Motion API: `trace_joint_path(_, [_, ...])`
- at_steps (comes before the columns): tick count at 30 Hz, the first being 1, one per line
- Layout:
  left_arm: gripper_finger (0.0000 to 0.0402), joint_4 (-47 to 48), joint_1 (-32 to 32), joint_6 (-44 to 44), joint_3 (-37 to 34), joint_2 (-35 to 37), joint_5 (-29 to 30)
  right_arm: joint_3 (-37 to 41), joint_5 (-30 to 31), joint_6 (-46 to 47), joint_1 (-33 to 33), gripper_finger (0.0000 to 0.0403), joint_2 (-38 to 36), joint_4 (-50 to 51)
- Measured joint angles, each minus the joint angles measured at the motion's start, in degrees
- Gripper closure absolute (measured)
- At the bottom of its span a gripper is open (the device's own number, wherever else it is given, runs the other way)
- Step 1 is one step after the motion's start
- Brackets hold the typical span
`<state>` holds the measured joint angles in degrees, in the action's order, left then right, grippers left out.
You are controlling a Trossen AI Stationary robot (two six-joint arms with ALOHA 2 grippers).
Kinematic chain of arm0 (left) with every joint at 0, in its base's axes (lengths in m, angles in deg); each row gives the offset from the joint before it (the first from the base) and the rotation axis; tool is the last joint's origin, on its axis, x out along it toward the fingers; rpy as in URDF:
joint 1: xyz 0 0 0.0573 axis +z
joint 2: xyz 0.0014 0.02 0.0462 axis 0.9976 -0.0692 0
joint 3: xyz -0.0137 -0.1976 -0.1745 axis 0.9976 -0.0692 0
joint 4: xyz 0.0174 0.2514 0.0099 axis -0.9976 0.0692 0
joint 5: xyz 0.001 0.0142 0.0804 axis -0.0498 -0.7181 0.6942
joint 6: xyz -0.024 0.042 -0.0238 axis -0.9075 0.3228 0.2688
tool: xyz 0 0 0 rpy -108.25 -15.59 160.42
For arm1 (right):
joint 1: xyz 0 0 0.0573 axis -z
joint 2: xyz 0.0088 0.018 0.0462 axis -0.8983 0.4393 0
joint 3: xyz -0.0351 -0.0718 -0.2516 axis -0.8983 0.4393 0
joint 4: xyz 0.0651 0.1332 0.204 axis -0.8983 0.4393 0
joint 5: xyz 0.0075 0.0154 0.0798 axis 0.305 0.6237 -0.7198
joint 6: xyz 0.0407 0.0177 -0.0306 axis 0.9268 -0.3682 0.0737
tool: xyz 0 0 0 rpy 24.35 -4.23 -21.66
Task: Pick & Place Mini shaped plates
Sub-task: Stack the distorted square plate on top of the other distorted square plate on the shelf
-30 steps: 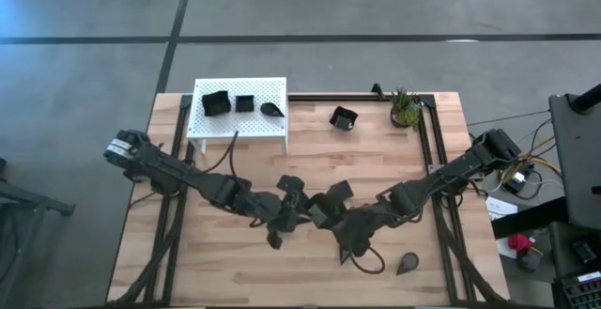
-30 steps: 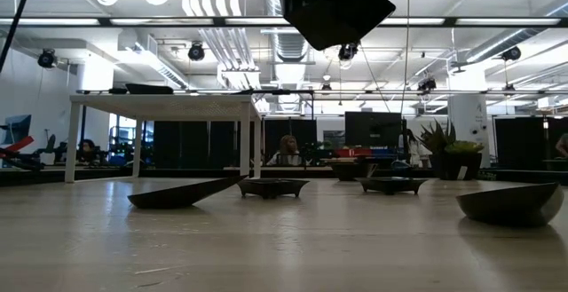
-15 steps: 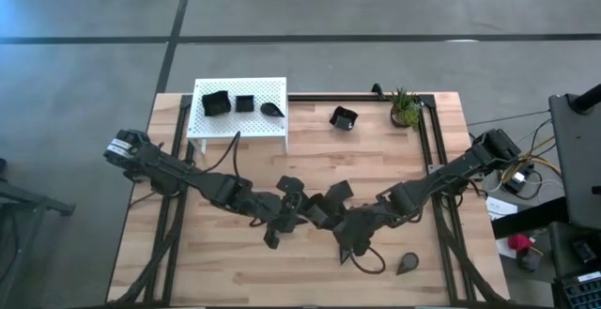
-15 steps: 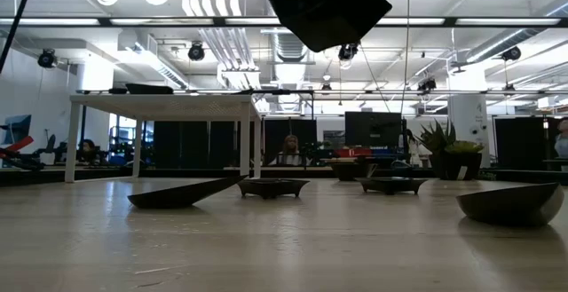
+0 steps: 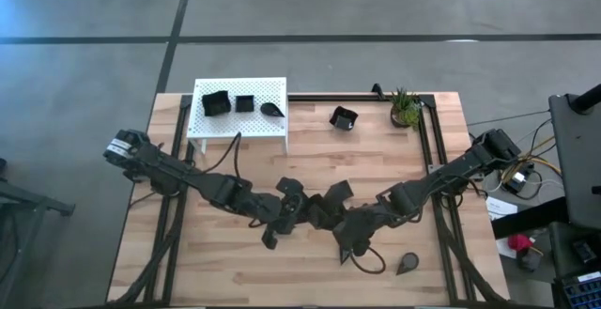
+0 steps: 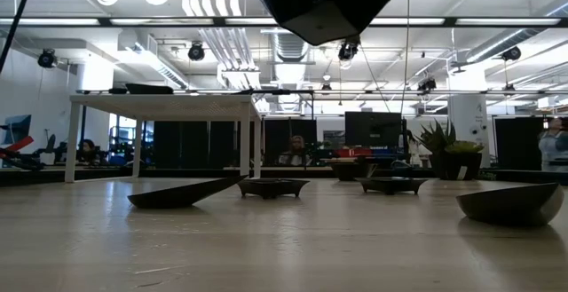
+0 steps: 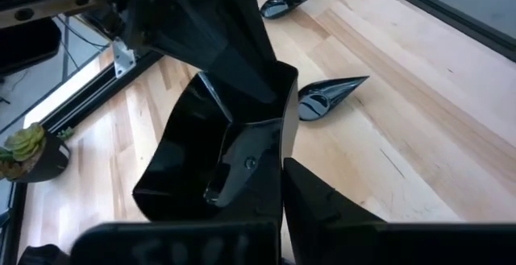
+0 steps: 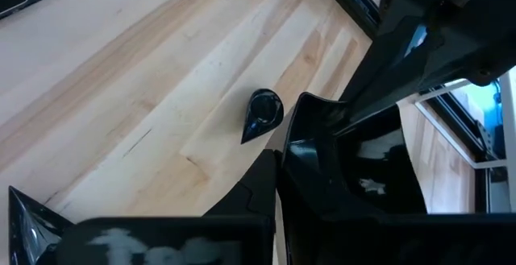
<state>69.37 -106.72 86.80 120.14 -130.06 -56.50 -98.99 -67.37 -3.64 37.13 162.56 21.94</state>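
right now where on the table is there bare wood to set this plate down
Bare wood lies at the front left, below the white perforated platform, and between the square plate and the arms. The front right is open apart from one teardrop plate. The middle is crowded: the left gripper and right gripper both clamp a large plate there.

I'm seeing the white platform [image 5: 239, 112] sitting at the table's [image 5: 225, 271] far left, three plates lying on it [image 5: 216, 102]. A square plate [image 5: 344, 117] is lying right of the platform, the potted plant [image 5: 405, 108] standing further right at the far edge. Mid-table, both grippers are meeting on one large plate [image 5: 334, 196], left gripper [image 5: 299, 203] on its left, right gripper [image 5: 340, 217] on its right. A teardrop plate [image 5: 408, 264] is lying near right.
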Motion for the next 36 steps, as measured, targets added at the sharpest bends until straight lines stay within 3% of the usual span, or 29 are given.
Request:
trace_joint_path(19, [0.0401, 0.75, 0.00, -0.28, 0.00, 0.00, 0.42, 0.00, 0.09, -0.92, 0.00, 0.0391, 0.00, -0.21])
trace_joint_path(36, [0.0402, 5.00, 0.09, -1.55, -0.04, 0.00, 0.76, -0.02, 2.99, 0.42, -0.24, 0.0284, -0.13, -0.65])
